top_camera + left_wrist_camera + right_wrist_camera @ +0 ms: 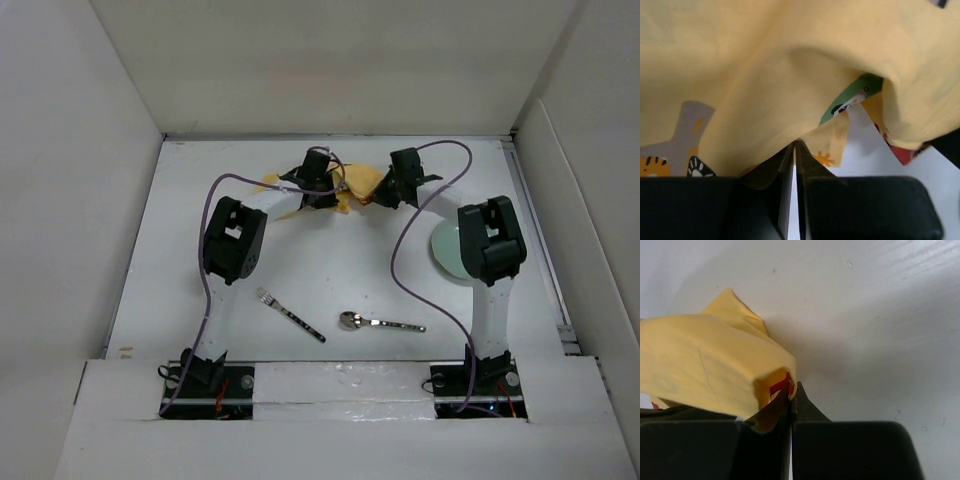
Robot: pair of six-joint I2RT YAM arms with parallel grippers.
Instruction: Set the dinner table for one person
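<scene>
Left wrist: left gripper jaws nearly together, pinching yellow cloth edge; right gripper clamped tight on another fold. Cloth bunched at far middle of dinner table.

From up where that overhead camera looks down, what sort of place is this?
Probably a robot test booth, not a dining room: bare white walls box in a white table, two robot arms stand bolted at its near edge, with a fork, spoon and plate as props.
</scene>
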